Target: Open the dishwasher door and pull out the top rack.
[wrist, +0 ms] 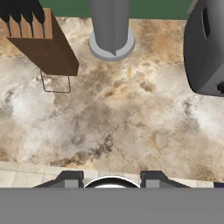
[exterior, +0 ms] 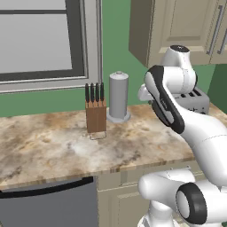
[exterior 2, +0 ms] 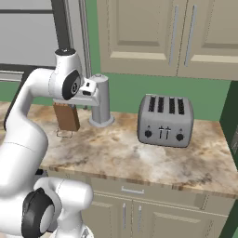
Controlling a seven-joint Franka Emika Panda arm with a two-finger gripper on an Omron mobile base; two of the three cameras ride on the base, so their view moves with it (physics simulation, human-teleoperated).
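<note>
The dishwasher door point(exterior: 48, 208) is a dark grey panel under the counter at the lower left of the left base view. Its black bar handle point(exterior: 46, 188) runs along the top edge, and the door stands shut. The top rack is hidden behind it. My gripper point(wrist: 111, 177) hangs high above the marble counter point(wrist: 113, 113) and looks straight down on it. Its two dark fingertips point(wrist: 70, 177) stand apart with nothing between them. The white hand point(exterior 2: 90, 90) hovers in front of the grey cylinder, well above and to the right of the dishwasher door.
On the counter stand a wooden knife block point(exterior: 95, 115), a tall grey cylinder point(exterior: 118, 95) and a silver toaster point(exterior 2: 166, 120). Beige cabinets point(exterior 2: 139, 32) hang above, and more cabinet doors point(exterior 2: 135, 216) sit below. A window point(exterior: 40, 40) is at the back left.
</note>
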